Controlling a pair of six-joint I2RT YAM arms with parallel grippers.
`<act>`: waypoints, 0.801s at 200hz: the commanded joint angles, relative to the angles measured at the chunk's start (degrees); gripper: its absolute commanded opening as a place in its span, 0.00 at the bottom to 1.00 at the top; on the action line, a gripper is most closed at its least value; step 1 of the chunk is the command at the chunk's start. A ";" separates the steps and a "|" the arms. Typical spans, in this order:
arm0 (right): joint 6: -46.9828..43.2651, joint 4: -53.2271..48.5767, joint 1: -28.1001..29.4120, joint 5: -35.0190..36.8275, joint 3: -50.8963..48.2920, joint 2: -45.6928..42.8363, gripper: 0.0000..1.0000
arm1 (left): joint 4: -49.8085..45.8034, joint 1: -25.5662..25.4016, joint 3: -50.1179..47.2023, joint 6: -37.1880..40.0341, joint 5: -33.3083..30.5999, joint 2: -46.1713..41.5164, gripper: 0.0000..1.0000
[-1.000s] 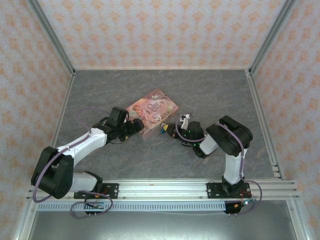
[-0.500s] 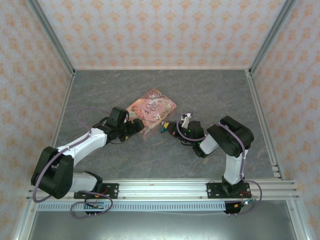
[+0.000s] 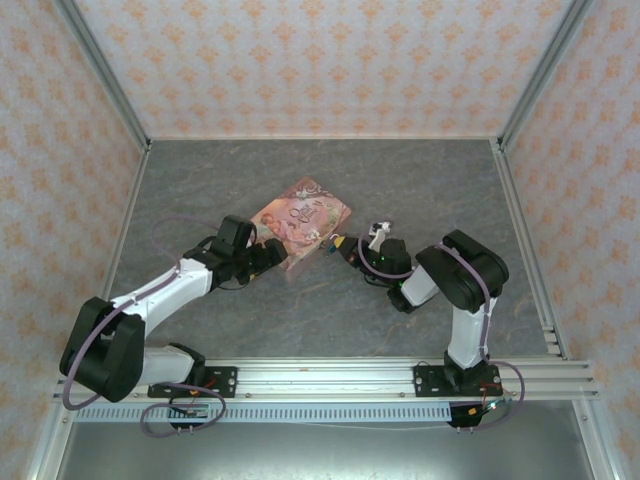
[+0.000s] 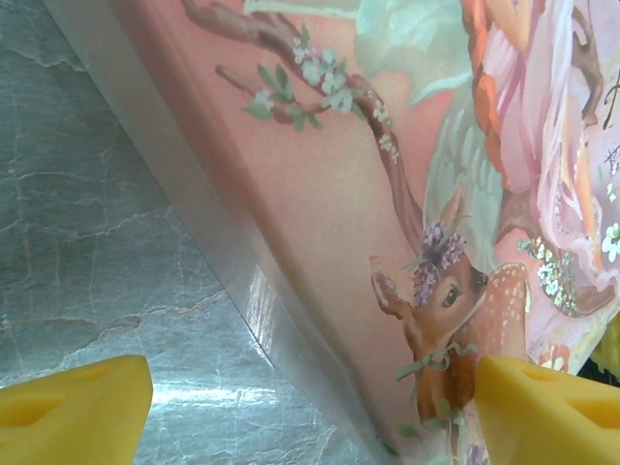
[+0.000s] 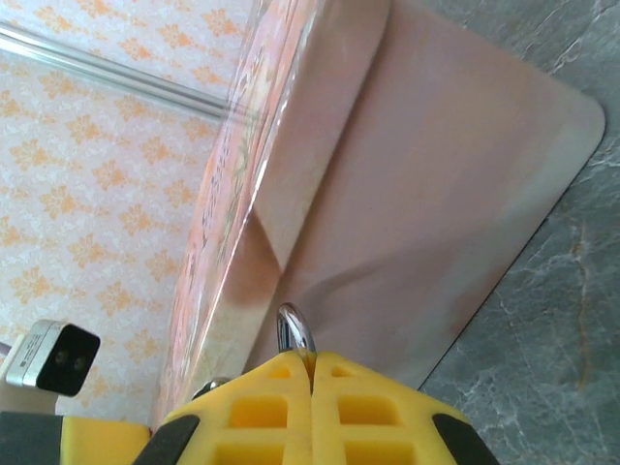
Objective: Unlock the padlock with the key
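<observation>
Padlock (image 3: 330, 245) beside pink tin (image 3: 303, 215), grey marbled table (image 3: 250, 170), floral-papered walls (image 3: 320, 60)

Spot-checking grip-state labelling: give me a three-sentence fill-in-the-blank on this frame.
The left fingers stand ___, with the edge of the pink tin between them. The right fingers are ___, and a metal loop pokes out between them. Both arms' fingers are coloured ___.
Missing words: open; shut; yellow.
</observation>
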 commanded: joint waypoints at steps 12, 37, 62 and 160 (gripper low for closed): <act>-1.83 0.67 -0.40 1.53 -0.82 -3.65 0.00 | -6.37 -0.20 -1.78 1.01 -3.79 -0.65 0.86; -4.45 -3.97 -0.42 2.68 -3.16 -8.44 0.00 | -6.42 0.66 -1.70 1.83 -4.02 -0.33 0.86; -7.02 -11.34 -0.37 3.92 -5.64 -16.32 0.00 | -6.90 2.24 -1.02 3.38 -4.11 0.85 0.86; -18.50 -69.38 0.25 4.04 -1.77 -58.82 0.00 | -5.29 7.55 6.15 10.77 -8.55 7.74 0.86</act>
